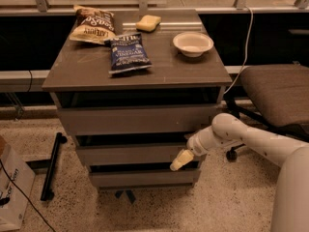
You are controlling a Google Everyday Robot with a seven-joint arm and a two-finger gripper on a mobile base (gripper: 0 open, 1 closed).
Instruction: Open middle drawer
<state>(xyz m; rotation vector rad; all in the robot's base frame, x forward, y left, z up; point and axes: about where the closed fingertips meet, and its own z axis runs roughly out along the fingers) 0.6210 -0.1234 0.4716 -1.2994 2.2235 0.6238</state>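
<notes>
The middle drawer (pixel 128 154) is the grey-brown flat front panel between a taller top panel (pixel 135 120) and a bottom panel (pixel 142 178) of the cabinet. It sits about flush with the other fronts, with a dark gap above it. My gripper (pixel 178 161), with pale yellow tips, is at the right end of the middle drawer's lower edge, over the gap to the bottom drawer. The white arm (pixel 241 139) reaches in from the right.
On the cabinet top (pixel 87 71) lie two chip bags (pixel 126 52) (pixel 91 25), a yellow sponge (pixel 148 22) and a white bowl (pixel 193 43). A padded chair (pixel 277 93) stands to the right. A cardboard box (pixel 12 187) and a black stand leg (pixel 50 166) are at the left.
</notes>
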